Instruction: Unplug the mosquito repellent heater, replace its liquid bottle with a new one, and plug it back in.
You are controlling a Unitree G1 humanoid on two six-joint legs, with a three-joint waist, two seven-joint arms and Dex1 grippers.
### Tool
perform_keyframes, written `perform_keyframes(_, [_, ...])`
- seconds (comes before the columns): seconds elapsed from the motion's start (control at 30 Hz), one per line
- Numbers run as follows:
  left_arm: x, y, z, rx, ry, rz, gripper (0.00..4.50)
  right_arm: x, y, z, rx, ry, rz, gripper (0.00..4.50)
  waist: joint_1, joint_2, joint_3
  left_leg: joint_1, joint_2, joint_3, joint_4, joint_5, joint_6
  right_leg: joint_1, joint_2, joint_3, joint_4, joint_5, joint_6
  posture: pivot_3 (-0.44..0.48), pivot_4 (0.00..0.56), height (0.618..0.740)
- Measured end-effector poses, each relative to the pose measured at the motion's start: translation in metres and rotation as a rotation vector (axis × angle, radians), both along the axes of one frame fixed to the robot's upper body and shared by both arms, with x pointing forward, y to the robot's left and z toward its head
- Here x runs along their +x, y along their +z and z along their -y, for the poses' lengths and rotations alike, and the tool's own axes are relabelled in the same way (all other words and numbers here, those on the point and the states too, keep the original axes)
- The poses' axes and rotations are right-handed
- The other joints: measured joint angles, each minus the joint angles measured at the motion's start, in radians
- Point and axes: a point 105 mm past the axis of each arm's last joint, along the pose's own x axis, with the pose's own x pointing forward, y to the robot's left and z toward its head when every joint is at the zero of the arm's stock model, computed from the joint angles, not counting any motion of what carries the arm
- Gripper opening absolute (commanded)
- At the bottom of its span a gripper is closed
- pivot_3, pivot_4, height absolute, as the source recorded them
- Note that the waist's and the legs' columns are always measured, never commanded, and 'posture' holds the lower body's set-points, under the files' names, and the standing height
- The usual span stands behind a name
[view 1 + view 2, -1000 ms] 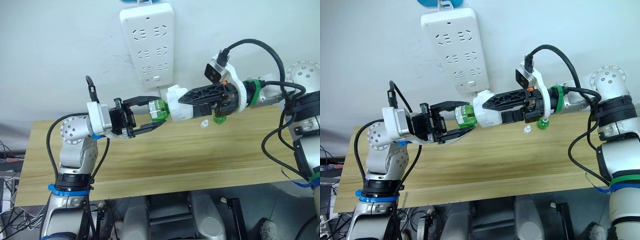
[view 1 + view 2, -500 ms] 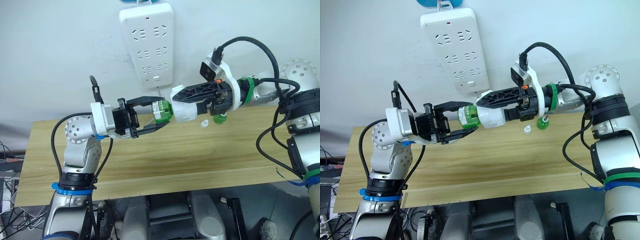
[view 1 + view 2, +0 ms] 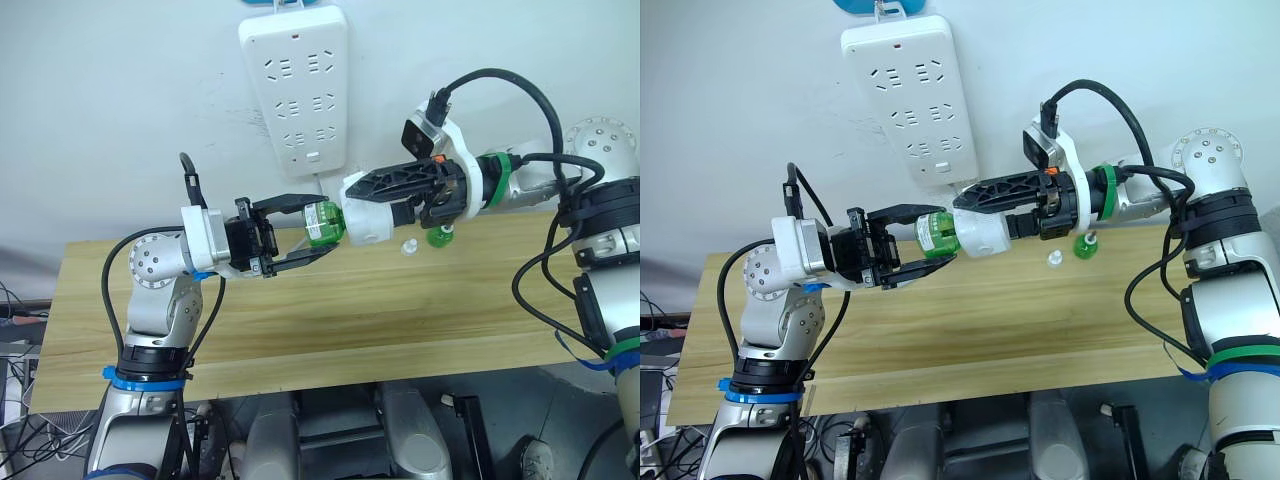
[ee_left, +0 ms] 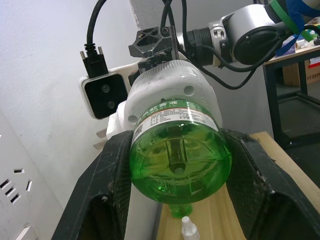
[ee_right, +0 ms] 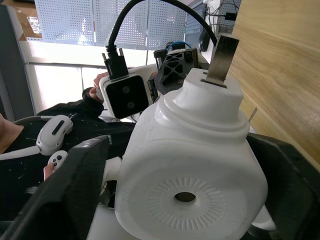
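Two green bottles (image 3: 322, 222) (image 3: 437, 237) (one heater (image 3: 365, 215))

A white power strip (image 3: 295, 85) is mounted on the wall (image 3: 120, 110) above a wooden table (image 3: 330, 320).

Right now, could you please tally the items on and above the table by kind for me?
Green bottles: 2
White heater: 1
White power strip: 1
Small white cap-like piece: 1
Total: 5
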Motion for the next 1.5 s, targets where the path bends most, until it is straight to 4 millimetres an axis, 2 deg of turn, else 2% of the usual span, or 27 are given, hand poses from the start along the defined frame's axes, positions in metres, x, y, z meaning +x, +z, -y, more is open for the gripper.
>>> perform_keyframes(0.03, [0.000,0.001,0.000,0.000,-0.001,0.004,2.25,0.000,-0.001,0.000,-0.005,-0.003,-0.001,3.26,0.000,0.000,0.000,0.000,0.000,0.000,0.000,0.000,0.000,0.000,0.000,0.000,0.000,0.000,0.000,-0.146,0.346,0.730])
perform_keyframes(0.07, [0.000,0.001,0.000,0.003,0.003,0.006,2.25,0.001,-0.002,0.001,-0.011,-0.008,-0.003,3.09,0.000,0.000,0.000,0.000,0.000,0.000,0.000,0.000,0.000,0.000,0.000,0.000,0.000,0.000,0.000,-0.146,0.346,0.730])
perform_keyframes(0.5, [0.000,0.000,0.000,0.003,-0.005,-0.017,2.25,0.001,-0.003,0.001,-0.015,-0.009,-0.005,3.07,0.000,0.000,0.000,0.000,0.000,0.000,0.000,0.000,0.000,0.000,0.000,0.000,0.000,0.000,0.000,-0.152,0.347,0.730])
perform_keyframes(0.73, [0.003,-0.005,-0.002,0.003,-0.017,-0.116,4.45,0.000,-0.001,0.001,0.001,0.001,-0.007,3.07,-0.001,0.000,0.000,0.000,0.000,0.000,0.000,0.000,0.000,0.000,0.000,0.000,0.000,0.000,0.000,-0.154,0.347,0.730])
perform_keyframes(0.9, [0.003,-0.007,-0.003,0.007,-0.002,-0.121,4.45,0.001,0.002,0.002,0.011,-0.009,0.005,3.07,0.000,0.000,0.000,0.000,0.000,0.000,0.000,0.000,0.000,0.000,0.000,0.000,0.000,0.000,0.000,-0.155,0.346,0.730])
perform_keyframes(1.03, [0.006,-0.013,-0.013,0.075,0.059,-0.160,4.45,0.003,0.000,0.008,-0.020,-0.047,0.033,3.07,-0.002,0.000,0.000,0.000,0.000,0.000,-0.001,0.000,0.000,0.000,0.000,0.000,0.000,0.000,0.000,-0.162,0.338,0.730])
perform_keyframes(1.13, [0.005,-0.017,-0.018,0.087,0.080,-0.204,4.45,0.002,-0.013,0.016,-0.089,-0.097,0.087,3.07,-0.002,0.000,0.000,0.000,0.000,0.000,-0.001,0.000,0.000,0.000,0.000,0.000,-0.001,0.000,0.000,-0.171,0.329,0.730])
perform_keyframes(1.37, [0.002,-0.033,-0.021,0.093,0.093,-0.329,4.45,0.001,-0.042,0.016,-0.204,-0.192,0.187,3.07,-0.003,0.000,0.000,0.000,0.000,0.000,-0.001,0.000,0.000,0.000,0.000,0.000,0.000,0.000,0.000,-0.189,0.329,0.730])
perform_keyframes(1.5, [0.004,-0.045,-0.025,0.103,0.133,-0.389,4.45,0.001,-0.045,0.015,-0.253,-0.225,0.245,3.07,-0.005,0.000,0.000,0.000,0.001,0.000,-0.001,0.000,0.000,0.000,0.000,0.001,0.000,0.000,0.000,-0.203,0.324,0.730])
